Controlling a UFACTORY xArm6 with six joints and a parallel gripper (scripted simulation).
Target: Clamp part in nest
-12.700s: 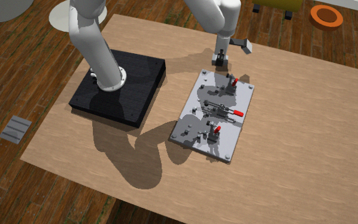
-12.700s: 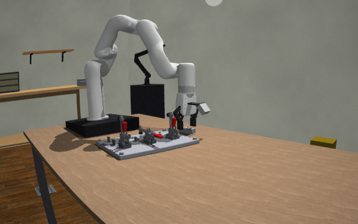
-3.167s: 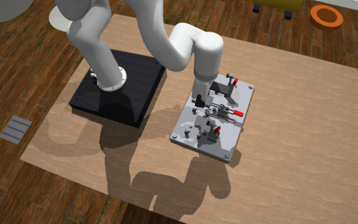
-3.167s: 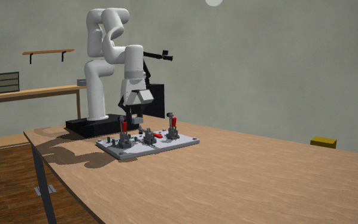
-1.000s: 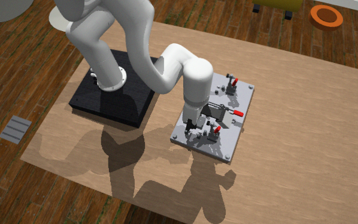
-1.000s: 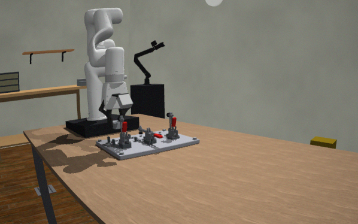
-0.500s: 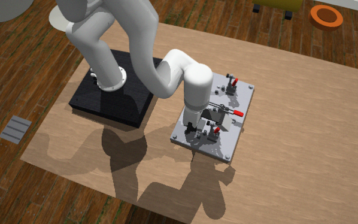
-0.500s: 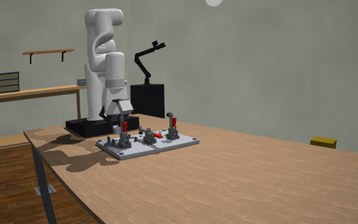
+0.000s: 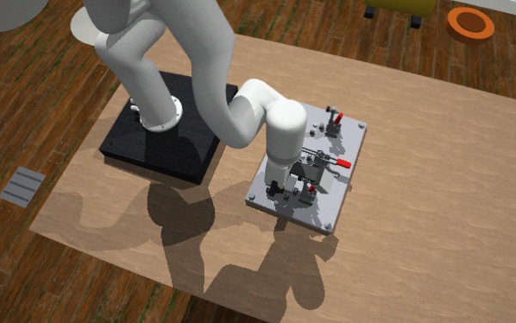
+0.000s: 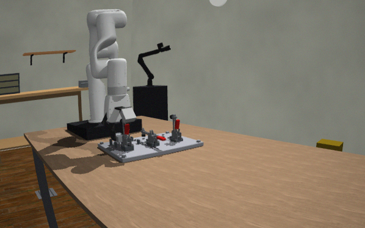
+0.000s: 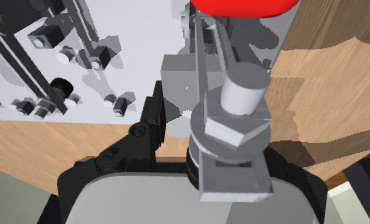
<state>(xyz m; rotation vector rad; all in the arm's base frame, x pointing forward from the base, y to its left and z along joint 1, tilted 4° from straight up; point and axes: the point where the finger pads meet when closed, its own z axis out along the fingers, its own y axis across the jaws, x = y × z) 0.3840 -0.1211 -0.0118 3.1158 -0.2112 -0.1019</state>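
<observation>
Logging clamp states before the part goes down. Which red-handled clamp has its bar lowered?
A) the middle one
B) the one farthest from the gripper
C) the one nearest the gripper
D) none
A: the middle grey steel clamp's red handle lies folded down, while the outer two stand upright.

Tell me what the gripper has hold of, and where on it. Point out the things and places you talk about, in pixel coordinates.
The gray block (image 9: 291,184) (image 10: 119,137) (image 11: 177,85): the jaws appear to grip it across opposite sides, though in the wrist view a clamp (image 9: 307,198) (image 10: 127,146) (image 11: 236,150) hides one contact.
</observation>
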